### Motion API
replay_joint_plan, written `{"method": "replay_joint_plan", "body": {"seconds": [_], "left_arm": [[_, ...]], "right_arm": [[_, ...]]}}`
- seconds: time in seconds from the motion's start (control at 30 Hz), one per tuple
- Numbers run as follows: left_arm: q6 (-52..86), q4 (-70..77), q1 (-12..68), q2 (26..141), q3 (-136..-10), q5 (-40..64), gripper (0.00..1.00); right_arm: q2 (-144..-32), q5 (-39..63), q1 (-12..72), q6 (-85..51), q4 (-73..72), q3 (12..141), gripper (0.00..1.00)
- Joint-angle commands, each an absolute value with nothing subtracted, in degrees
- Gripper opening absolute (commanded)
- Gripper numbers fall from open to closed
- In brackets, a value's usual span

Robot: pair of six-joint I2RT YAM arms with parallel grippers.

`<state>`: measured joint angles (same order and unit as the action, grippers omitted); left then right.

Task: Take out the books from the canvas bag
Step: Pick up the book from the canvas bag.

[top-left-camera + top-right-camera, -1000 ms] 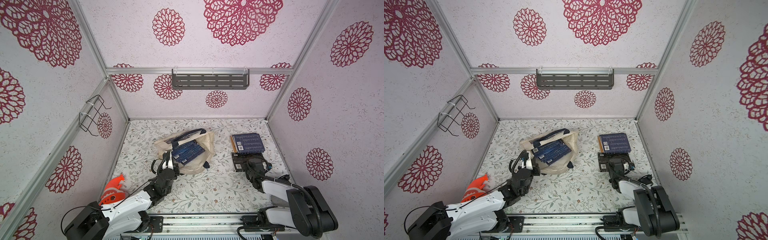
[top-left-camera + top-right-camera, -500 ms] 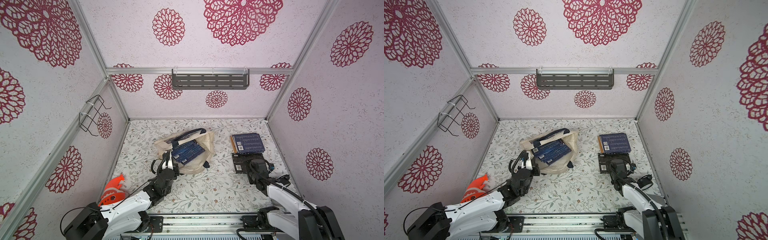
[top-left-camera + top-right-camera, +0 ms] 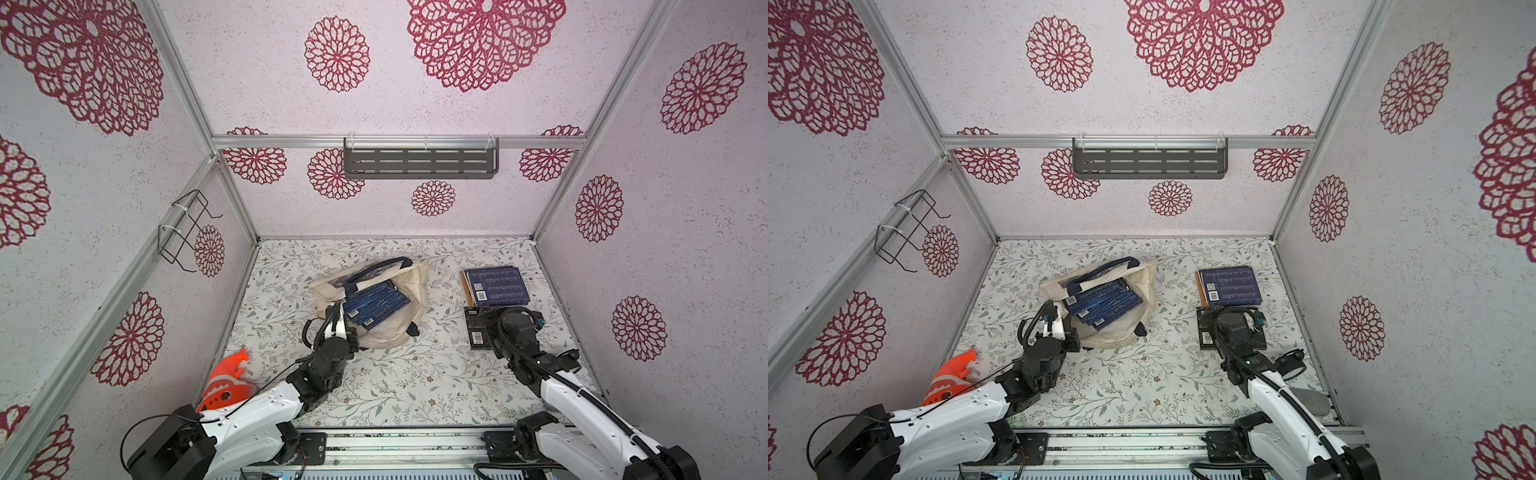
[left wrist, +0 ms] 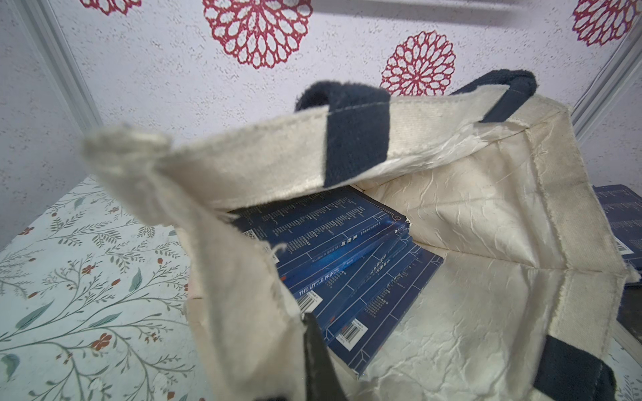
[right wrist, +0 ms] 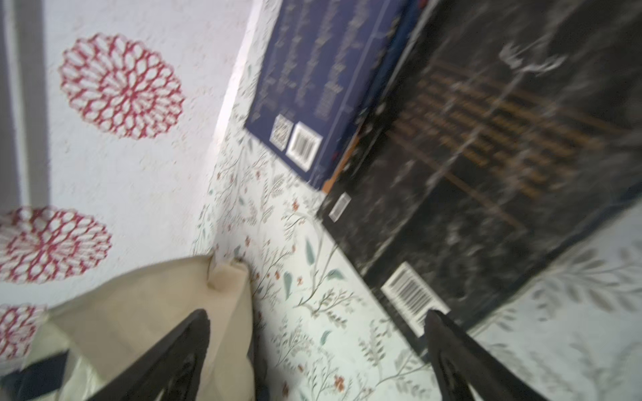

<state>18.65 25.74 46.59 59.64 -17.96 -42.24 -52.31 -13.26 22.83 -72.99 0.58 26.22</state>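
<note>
Pinching: left gripper (image 3: 337, 323) clamped on the canvas bag (image 3: 417, 286) rim
Right gripper (image 5: 316, 314): spread wide, holding nothing, above a black book (image 3: 478, 328)
Books (image 3: 376, 305): several inside the bag; others stacked on the bench (image 3: 415, 382) nearby

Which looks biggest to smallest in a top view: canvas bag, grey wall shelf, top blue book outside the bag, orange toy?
1. canvas bag
2. grey wall shelf, close behind, though farther from the camera
3. blue book and orange toy: about alike; toy partly hidden
</note>
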Motion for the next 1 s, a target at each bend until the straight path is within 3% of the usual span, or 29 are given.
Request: {"method": "replay_joint_plan", "body": {"seconds": [0.0,0.37,0.77,0.97], "left_arm": [[18.62,26.14,47.38,59.5,-19.82,-41.24,0.0],[18.05,24.77,47.46,58.93,-20.13,-40.35,0.0],[17.67,24.39,47.48,56.87,-19.45,-38.96,0.0],[17.44,24.27,47.46,56.43,-19.41,-38.94,0.0]], "right_arm": [[-54.21,-15.95,28.7,-69.53,-6.62,30.42,0.93],[-72.67,-14.61,43.63,-67.74,-18.83,40.32,0.74],[-93.51,-13.0,50.44,-68.74,-23.48,52.8,0.62],[-93.82,-17.78,53.02,-69.44,-23.31,52.43,0.59]]}}
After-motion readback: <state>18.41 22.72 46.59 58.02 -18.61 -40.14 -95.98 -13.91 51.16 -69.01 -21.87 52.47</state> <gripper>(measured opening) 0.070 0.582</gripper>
